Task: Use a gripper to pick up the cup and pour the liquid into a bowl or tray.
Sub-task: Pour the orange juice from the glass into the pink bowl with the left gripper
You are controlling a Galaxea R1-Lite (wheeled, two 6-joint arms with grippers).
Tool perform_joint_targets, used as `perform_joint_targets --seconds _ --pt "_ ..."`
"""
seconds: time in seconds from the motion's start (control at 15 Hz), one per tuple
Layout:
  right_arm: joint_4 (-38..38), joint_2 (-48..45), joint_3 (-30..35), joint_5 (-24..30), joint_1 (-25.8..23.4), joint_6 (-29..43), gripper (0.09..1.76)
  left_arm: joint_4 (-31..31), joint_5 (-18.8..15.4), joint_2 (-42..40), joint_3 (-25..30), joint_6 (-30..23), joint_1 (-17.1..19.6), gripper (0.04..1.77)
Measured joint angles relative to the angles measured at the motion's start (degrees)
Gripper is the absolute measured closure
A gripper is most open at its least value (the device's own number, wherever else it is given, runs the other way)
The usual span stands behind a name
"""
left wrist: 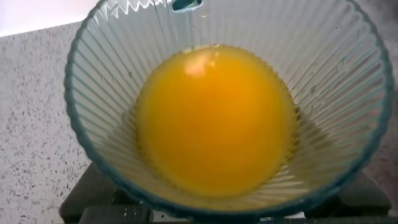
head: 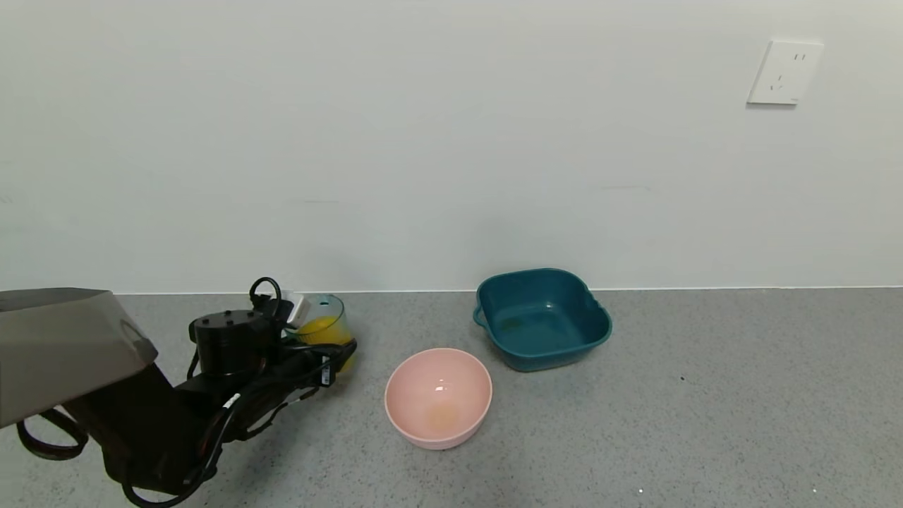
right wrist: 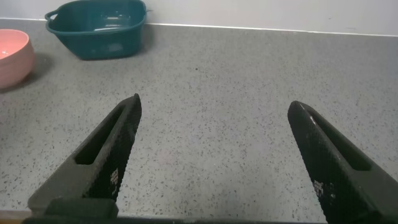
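Observation:
The cup [head: 326, 319] is a ribbed pale blue-green tumbler at the back left of the grey counter, close to the wall. It holds bright orange-yellow liquid [head: 321, 329]. My left gripper [head: 337, 351] is closed around the cup's lower part. The left wrist view looks down into the cup [left wrist: 112, 93] at the liquid [left wrist: 214, 118], with dark finger parts [left wrist: 87, 199] just below its rim. The pink bowl [head: 437, 398] stands to the cup's right, with a faint orange trace inside. My right gripper [right wrist: 214, 104] is open and empty above bare counter, out of the head view.
A dark teal squarish tray [head: 542, 317] with handles stands behind and right of the bowl, near the wall. Both show far off in the right wrist view: the tray [right wrist: 99, 28] and the bowl [right wrist: 12, 56]. A grey robot part [head: 63, 346] fills the left edge.

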Motion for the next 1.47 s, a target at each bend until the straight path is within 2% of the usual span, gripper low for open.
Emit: perform_joint_targets --seconds 0.33,0.53,0.87,1.13,1.47 --pt "0.0 0.0 0.0 0.0 0.0 0.0 0.14 4.1 0.6 -5.5 1.0 4.6 -2.7 0.50" --pt "0.0 0.0 0.0 0.0 0.0 0.0 0.14 9.7 0.7 -8.8 1.4 8.3 -3.1 0.50" --pt "0.0 0.0 0.0 0.0 0.0 0.0 0.14 15.5 1.0 -12.6 1.1 20.7 -2.8 0.50" --pt "0.0 0.0 0.0 0.0 0.0 0.0 0.14 21.2 3.1 -15.0 -0.1 27.6 -3.6 0.50" --pt "0.0 0.0 0.0 0.0 0.0 0.0 0.14 30.2 3.7 -17.1 -3.6 30.6 -5.5 0.50"
